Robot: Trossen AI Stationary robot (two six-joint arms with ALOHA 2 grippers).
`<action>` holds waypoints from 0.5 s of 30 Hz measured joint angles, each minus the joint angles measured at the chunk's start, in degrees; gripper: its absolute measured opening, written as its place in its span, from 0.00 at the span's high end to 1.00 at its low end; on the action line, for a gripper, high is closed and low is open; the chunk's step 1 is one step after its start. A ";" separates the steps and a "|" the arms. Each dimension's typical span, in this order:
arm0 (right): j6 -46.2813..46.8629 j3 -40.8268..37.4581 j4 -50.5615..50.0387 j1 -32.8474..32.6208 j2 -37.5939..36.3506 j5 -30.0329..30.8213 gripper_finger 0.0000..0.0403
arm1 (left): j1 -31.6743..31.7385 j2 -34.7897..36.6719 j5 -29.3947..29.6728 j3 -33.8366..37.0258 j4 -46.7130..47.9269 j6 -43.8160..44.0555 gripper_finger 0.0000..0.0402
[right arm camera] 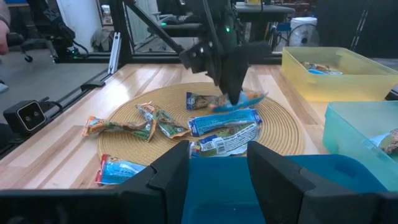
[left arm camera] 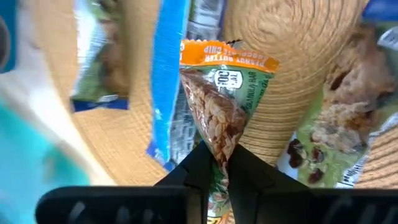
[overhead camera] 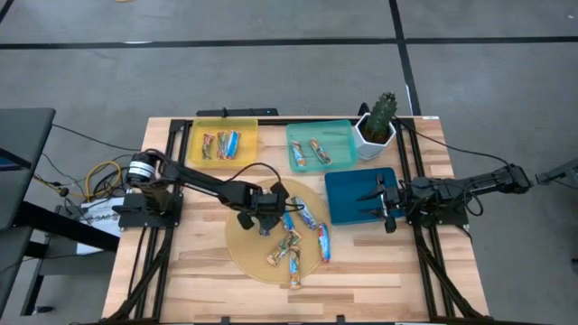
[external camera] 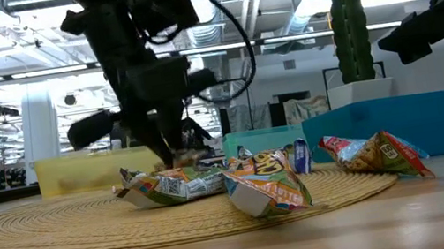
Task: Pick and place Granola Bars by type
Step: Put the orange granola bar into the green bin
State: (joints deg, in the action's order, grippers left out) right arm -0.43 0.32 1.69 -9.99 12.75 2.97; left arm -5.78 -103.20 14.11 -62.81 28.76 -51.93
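Several granola bars [overhead camera: 293, 242] in blue-and-white and orange-green wrappers lie loose on a round woven mat [overhead camera: 246, 251]. My left gripper [overhead camera: 268, 219] stands over the mat's far part, pointing steeply down, shut on one orange-and-green bar [left arm camera: 225, 102]. The yellow tray [overhead camera: 200, 153] holds three bars [overhead camera: 220, 144]. Two bars [overhead camera: 310, 152] lie in the teal tray [overhead camera: 336, 135]. My right gripper [right arm camera: 217, 168] waits open over the dark blue tray [overhead camera: 348, 185], with nothing between its fingers. My left gripper pinches the middle of the orange-and-green bar [left arm camera: 219, 148] between its two fingers [left arm camera: 199, 171]. The fingers come from above, slanting down, in line with the bar's length. The bar points away below them, orange end [left arm camera: 227, 55] farthest. Whether that end is clear of the mat I cannot tell.
A potted cactus [overhead camera: 377, 122] stands at the far right, beside the teal tray. The three trays line the table's far and right side. Bare wood [overhead camera: 181, 271] lies along the near edge, left of the mat. Cables [overhead camera: 99, 176] hang off the table's left side.
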 joint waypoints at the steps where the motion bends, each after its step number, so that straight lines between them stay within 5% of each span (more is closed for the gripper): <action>1: 0.01 0.00 0.02 0.01 -0.02 0.02 0.62 | -0.04 0.70 0.12 0.00 0.00 0.72 0.93; 15: 0.00 0.00 0.00 -0.01 0.00 0.02 0.62 | 0.50 11.92 0.26 -0.04 -9.76 13.25 0.93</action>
State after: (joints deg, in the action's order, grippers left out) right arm -0.42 0.31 1.70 -10.00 12.75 2.98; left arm -5.28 -91.29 14.38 -62.85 19.00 -38.68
